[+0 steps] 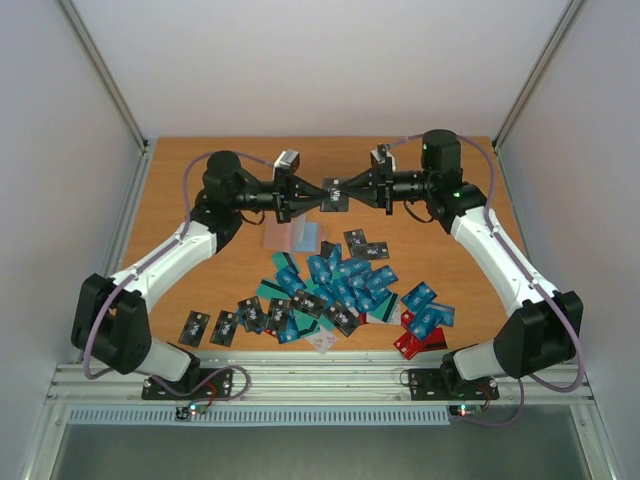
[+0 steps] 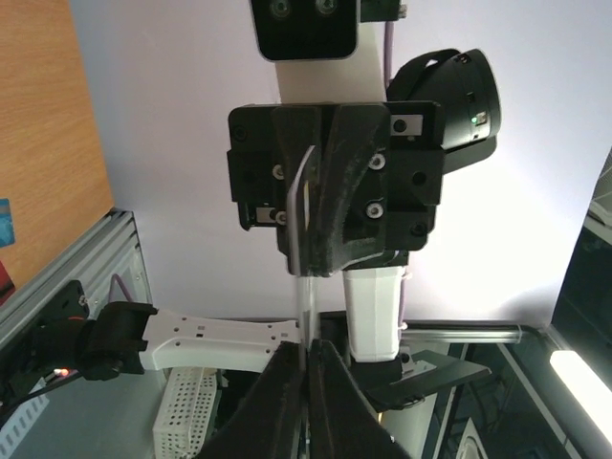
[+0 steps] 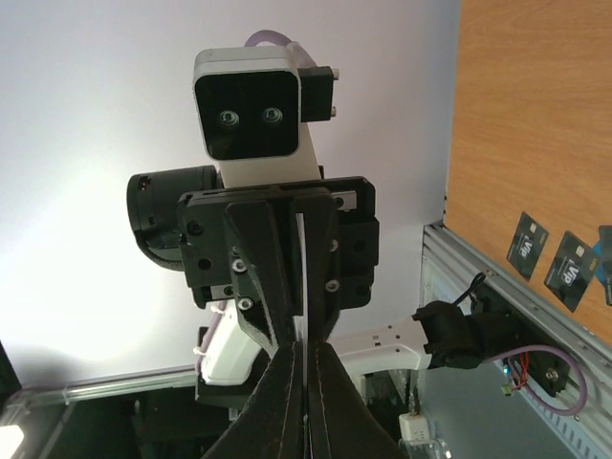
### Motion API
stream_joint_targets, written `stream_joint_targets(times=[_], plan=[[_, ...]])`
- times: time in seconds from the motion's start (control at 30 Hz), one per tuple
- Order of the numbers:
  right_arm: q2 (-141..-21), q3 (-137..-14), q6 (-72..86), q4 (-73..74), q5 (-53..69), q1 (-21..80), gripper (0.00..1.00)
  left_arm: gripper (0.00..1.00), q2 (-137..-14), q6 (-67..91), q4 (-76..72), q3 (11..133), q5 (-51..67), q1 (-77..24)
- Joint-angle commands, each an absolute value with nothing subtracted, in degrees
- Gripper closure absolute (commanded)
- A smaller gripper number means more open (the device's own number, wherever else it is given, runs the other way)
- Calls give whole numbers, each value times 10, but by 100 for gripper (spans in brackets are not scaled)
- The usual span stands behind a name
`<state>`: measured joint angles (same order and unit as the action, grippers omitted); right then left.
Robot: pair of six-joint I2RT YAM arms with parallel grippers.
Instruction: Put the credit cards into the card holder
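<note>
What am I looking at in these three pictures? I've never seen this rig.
Two robot arms are bolted at the near edge of a wooden table. The wide picture looks down from above and behind them. The other two come from a camera on each wrist, showing that arm's own fingers at the bottom and the other arm's gripper facing it. On the table lies a pile of credit cards, mostly blue, some black, teal and red. The pinkish card holder lies just beyond the pile. Above the table the left gripper and right gripper meet, both pinching one black card.
</note>
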<state>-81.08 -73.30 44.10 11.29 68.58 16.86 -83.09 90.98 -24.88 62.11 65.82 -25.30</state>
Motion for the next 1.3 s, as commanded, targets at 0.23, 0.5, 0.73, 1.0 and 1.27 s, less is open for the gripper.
stream_joint_targets(times=[0.23,0.5,0.73,1.0,1.27], plan=[[-832,-789,287,342,644,116,99,48,-890,747,-104,664,639,-252],[-849,-794,244,371,649,91,99,35,-952,596,-107,691,641,-254],[-862,-800,256,332,679,91,99,42,-1015,865,-481,677,662,-257],[-869,-803,252,313,694,91,99,55,-1050,972,-550,683,671,-269],[-874,-811,247,308,681,91,99,67,-1002,896,-433,668,665,-274]])
